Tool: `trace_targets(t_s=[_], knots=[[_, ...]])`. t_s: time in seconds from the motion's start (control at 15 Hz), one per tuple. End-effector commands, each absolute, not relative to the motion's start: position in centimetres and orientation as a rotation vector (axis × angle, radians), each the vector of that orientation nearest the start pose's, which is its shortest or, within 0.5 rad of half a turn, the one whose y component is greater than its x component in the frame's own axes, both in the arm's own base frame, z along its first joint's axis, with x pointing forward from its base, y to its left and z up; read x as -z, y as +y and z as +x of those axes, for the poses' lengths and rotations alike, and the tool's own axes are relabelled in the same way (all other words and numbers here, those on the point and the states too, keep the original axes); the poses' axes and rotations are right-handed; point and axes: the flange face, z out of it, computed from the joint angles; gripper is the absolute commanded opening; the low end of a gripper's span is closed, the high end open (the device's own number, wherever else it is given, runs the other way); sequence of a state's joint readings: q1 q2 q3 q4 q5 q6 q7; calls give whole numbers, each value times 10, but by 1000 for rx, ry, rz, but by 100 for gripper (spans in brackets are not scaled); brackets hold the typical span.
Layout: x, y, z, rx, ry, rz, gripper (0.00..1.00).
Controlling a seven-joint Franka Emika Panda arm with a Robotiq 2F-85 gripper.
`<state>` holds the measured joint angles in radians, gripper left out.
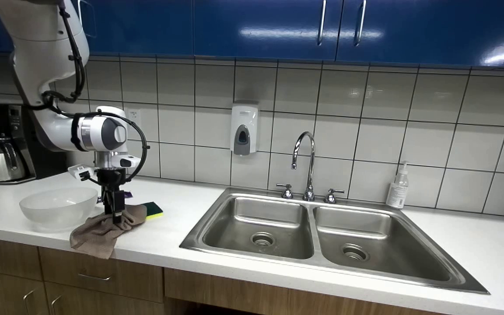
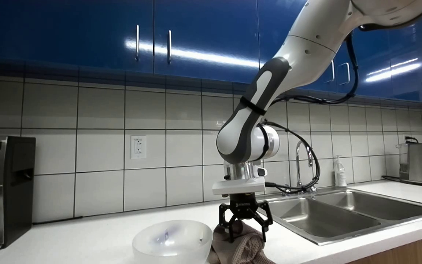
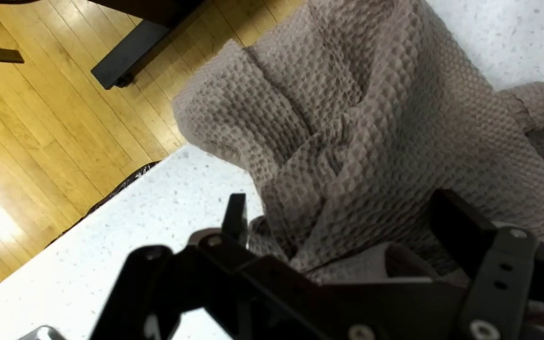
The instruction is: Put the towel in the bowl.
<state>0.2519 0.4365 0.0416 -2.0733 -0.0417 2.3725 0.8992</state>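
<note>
A brown waffle-weave towel (image 1: 96,236) lies crumpled on the white counter, with one end hanging over the front edge. It shows in both exterior views (image 2: 245,251) and fills much of the wrist view (image 3: 395,118). A frosted white bowl (image 1: 59,210) stands upright beside the towel; it also shows in an exterior view (image 2: 172,244). It is not seen in the wrist view. My gripper (image 2: 248,238) points down over the towel, jaws apart, with towel folds between its fingers. In the wrist view the fingertips (image 3: 340,208) are wide apart and not closed on the cloth.
A green and yellow sponge (image 1: 152,209) lies by the towel. A double steel sink (image 1: 313,245) with a faucet (image 1: 309,166) is set into the counter. A coffee maker (image 1: 7,144) stands near the wall. The counter's front edge drops to a wooden floor (image 3: 55,123).
</note>
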Motion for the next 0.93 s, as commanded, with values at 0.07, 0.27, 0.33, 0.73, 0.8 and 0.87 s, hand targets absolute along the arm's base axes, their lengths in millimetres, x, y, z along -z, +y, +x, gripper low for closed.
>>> trace_targets(t_s=[0.07,0.27,0.33,0.73,0.8,0.87], knots=[[-210,166,547,-141,911,-3055,100],[-209,165,548,-126,905,-3054,100],[-209,165,547,-121,904,-3054,100],[-210,163,546,-94,885,-3053,40],[-212,163,545,-91,880,-3052,33],[-213,163,545,-91,875,-3050,25]])
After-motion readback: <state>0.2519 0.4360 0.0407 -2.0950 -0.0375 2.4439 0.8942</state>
